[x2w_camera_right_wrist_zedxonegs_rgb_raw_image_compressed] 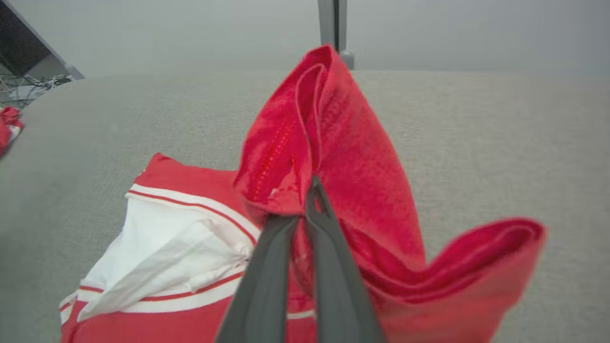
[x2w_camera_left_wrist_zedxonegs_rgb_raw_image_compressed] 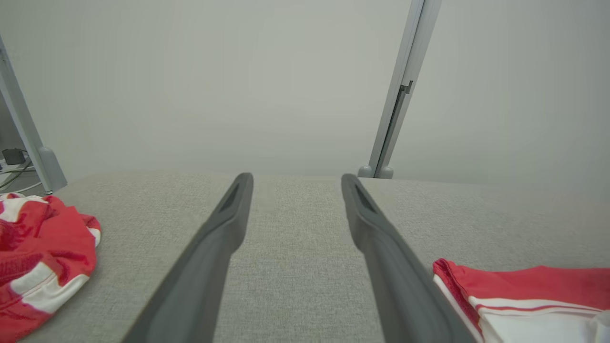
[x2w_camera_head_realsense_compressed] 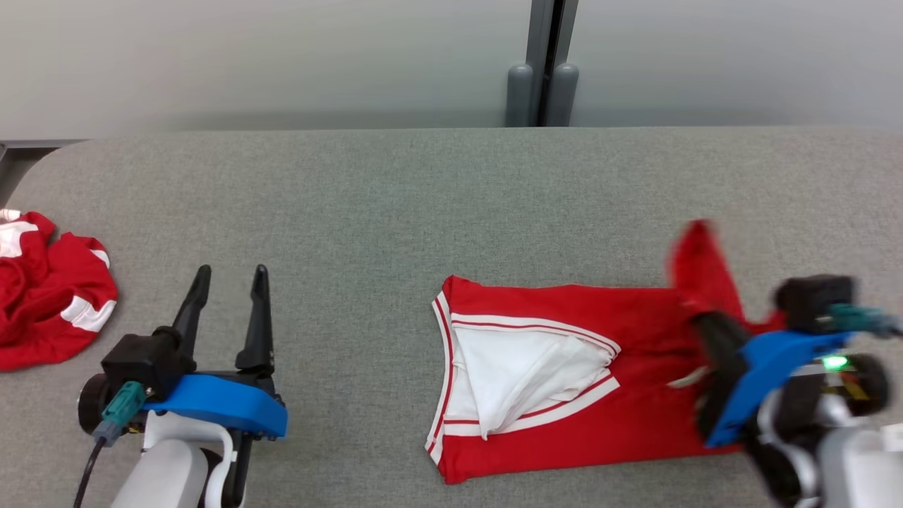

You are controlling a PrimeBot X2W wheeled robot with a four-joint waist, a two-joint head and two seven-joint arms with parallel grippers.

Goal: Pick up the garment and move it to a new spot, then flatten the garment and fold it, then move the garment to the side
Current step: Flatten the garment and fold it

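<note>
There, the right pincer (x2w_camera_right_wrist_zedxonegs_rgb_raw_image_compressed: 309,205) was clamped tight on a fold of the red garment (x2w_camera_head_realsense_compressed: 564,423), its two dark fingers pressed together with the cloth pinched near their tips. The gripped part stood up off the counter (x2w_camera_head_realsense_compressed: 423,197) as a pointed red peak, and another loop of fabric sagged to the right of it in the right wrist view. The rest of the garment lay flat on the right half of the counter, its white-trimmed neck opening turned toward the robot's left with white cloth showing inside. In the head view that arm was blurred.

The left pincer (x2w_camera_head_realsense_compressed: 233,275) sat low over the left part of the counter, fingers spread wide and holding nothing, well apart from the garment. A second garment (x2w_camera_head_realsense_compressed: 49,289), crumpled, red with white patches, lay at the counter's left edge, near that pincer but not touching it.

Bare surface lay between the left pincer and the flat garment, and a broad bare band ran behind both to the counter's far edge. The garment's near hem lay close to the bottom of the head view.

The counter was covered in grey woven fabric, its far left corner rounded. Behind it rose a plain pale wall (x2w_camera_head_realsense_compressed: 282,56) with a grey post (x2w_camera_head_realsense_compressed: 543,70).
</note>
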